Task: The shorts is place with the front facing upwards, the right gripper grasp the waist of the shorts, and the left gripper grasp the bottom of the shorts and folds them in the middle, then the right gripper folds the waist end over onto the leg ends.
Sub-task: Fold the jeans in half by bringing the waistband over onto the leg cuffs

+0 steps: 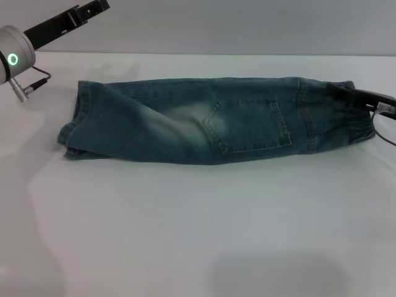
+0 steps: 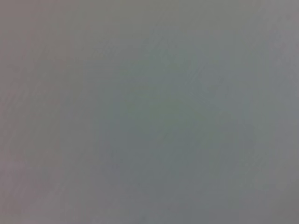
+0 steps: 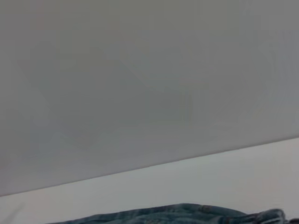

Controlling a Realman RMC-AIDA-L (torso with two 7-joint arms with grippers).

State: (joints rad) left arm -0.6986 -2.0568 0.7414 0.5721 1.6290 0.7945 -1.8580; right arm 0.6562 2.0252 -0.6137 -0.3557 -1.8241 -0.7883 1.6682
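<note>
The blue denim shorts [image 1: 210, 120] lie on the white table [image 1: 198, 223], folded lengthwise into a long strip with a back pocket showing on top. The leg ends point left and the elastic waist [image 1: 346, 124] is at the right. My right gripper [image 1: 354, 97] reaches in from the right edge, part open at the waist, its black finger lying flat over the bunched band. My left gripper [image 1: 93, 7] is raised at the upper left, away from the shorts. In the right wrist view only a strip of the shorts [image 3: 187, 213] shows. The left wrist view is plain grey.
A grey wall [image 1: 247, 25] runs behind the table's far edge. White tabletop stretches in front of the shorts. The left arm's silver wrist with a green light [image 1: 13, 59] hangs over the far left corner.
</note>
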